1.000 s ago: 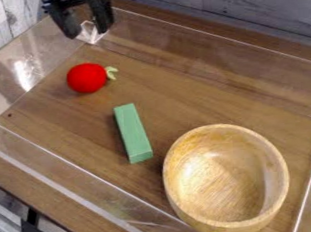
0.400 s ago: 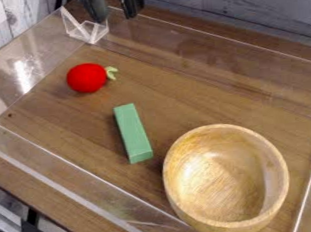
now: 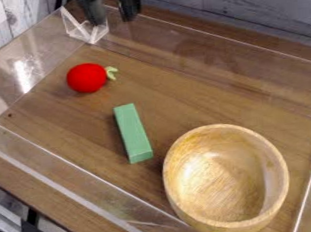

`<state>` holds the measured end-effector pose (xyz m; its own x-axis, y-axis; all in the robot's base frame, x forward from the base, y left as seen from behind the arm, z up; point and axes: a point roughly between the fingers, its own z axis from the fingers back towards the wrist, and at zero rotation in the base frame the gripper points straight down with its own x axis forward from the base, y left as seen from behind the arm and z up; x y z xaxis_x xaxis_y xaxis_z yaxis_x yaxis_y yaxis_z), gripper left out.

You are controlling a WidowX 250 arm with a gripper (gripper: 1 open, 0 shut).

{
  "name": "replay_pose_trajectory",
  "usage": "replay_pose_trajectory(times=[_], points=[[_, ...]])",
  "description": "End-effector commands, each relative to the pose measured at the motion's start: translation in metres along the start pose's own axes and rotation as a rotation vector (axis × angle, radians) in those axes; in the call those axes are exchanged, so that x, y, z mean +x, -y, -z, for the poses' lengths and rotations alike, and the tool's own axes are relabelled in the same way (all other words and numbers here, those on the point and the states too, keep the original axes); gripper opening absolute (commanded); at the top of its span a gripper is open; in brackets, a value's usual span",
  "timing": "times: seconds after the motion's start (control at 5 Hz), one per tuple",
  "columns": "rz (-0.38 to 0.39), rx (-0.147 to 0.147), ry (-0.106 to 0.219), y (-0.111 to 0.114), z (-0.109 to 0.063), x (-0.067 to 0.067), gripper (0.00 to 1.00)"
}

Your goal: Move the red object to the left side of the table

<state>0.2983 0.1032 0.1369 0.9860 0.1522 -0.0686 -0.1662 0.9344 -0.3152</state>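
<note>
Overall, the single camera view takes in the table (image 3: 236, 77), a brown wood-grain surface bordered by low clear acrylic walls (image 3: 41, 161).

The gripper (image 3: 111, 6) sits at the top edge of the picture, above the tabletop's far left corner, with only its dark lower fingers in view. Its jaws stand wide apart and nothing is between them. It is well apart from every item on the surface.

The red object (image 3: 88, 78), a small round toy fruit with a green stem on its right side, rests on the tabletop in the left part, near the left wall and towards the far corner. It touches nothing else.

The green block (image 3: 133, 133) lies flat near the middle of the tabletop, its long axis running roughly near to far. The wooden bowl (image 3: 227, 178) stands upright at the near right corner, just beside the block but not touching it.

Bare wood runs along the far edge and across the far right portion.

No brand, label or legible writing is visible.
</note>
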Motion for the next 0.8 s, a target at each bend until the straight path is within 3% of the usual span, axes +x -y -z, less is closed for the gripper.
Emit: replay_pose_trajectory(times=[0.0, 0.2, 0.4, 0.6], points=[[0.001, 0.017, 0.035, -0.006, -0.009, -0.001, 1.00], [0.022, 0.021, 0.018, 0.000, -0.003, -0.006, 1.00], [0.023, 0.012, 0.015, 0.001, 0.011, -0.014, 1.00], [0.034, 0.023, 0.022, 0.007, 0.028, -0.023, 1.00]])
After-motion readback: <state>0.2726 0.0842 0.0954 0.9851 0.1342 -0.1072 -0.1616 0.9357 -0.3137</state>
